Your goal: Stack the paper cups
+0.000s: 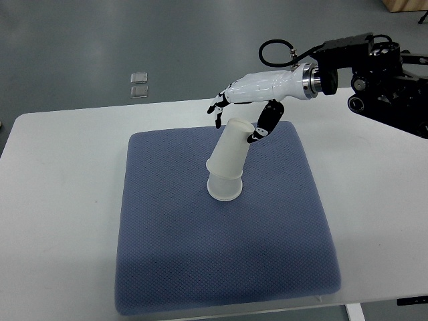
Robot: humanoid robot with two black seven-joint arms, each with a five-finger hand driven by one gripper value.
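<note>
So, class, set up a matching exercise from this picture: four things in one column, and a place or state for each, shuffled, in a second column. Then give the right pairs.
Things:
1. upper cup
2. lower cup
3. mat
4. right hand

Places or states:
A. blue, lying flat on the white table
B. tilted, leaning toward the hand
C. fingers spread, thumb at the tilted cup's top end
D. standing on the mat under the other cup

Pairs: 1-B, 2-D, 3-A, 4-C
</note>
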